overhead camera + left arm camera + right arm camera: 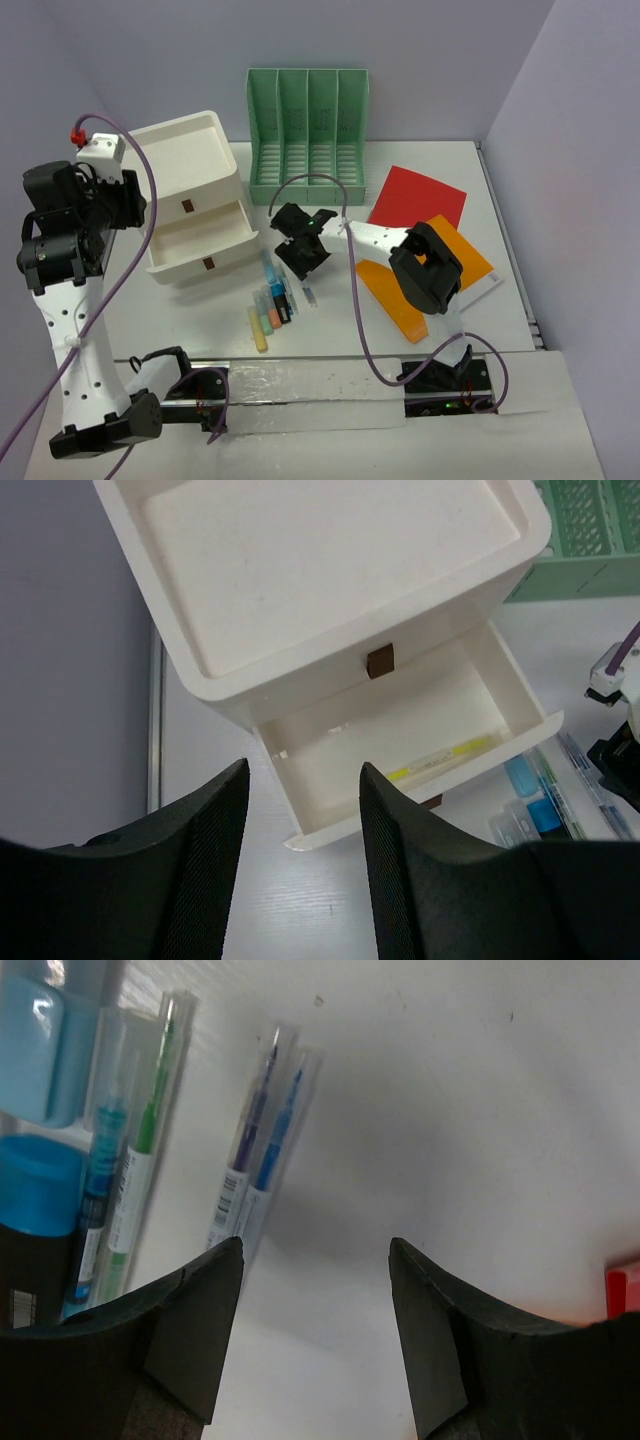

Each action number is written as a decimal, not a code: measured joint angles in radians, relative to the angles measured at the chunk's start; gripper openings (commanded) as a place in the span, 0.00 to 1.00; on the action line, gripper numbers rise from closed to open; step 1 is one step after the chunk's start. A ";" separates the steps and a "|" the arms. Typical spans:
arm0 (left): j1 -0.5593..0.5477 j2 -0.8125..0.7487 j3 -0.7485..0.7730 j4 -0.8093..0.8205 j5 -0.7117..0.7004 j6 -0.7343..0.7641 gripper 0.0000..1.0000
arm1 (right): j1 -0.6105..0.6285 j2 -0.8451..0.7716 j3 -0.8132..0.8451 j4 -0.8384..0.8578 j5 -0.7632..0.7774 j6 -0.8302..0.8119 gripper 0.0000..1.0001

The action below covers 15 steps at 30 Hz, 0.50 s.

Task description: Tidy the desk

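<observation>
White desk (200,315) fills the floor of the scene beneath both arms. Back left sits the two-drawer box (190,160), a drawer pulled out, with the green file holder (308,130) beside it. The left gripper (302,770) hovers over that drawer, fingers spread and empty. The right gripper (315,1245), fingers likewise apart, hangs beside the clear-capped pens (255,1150).

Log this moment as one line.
left gripper: open, empty, aimed at open drawer | drawer: holds yellow pen | right gripper: open, empty, over desk beside pens
</observation>
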 measured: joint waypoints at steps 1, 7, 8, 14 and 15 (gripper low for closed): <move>0.000 0.002 -0.012 -0.001 0.000 -0.001 0.54 | 0.000 0.012 0.012 -0.001 -0.002 -0.006 0.67; 0.000 0.009 -0.049 -0.001 -0.005 -0.005 0.54 | 0.001 0.022 0.024 -0.002 -0.004 -0.026 0.66; 0.000 0.009 -0.050 -0.001 -0.006 -0.006 0.54 | 0.001 0.022 0.024 -0.003 -0.003 -0.029 0.66; 0.000 0.009 -0.050 0.000 -0.015 -0.006 0.55 | 0.002 0.037 0.024 -0.004 0.000 -0.038 0.66; 0.000 0.009 -0.050 0.000 -0.016 -0.006 0.55 | 0.003 0.044 0.024 -0.004 -0.001 -0.039 0.66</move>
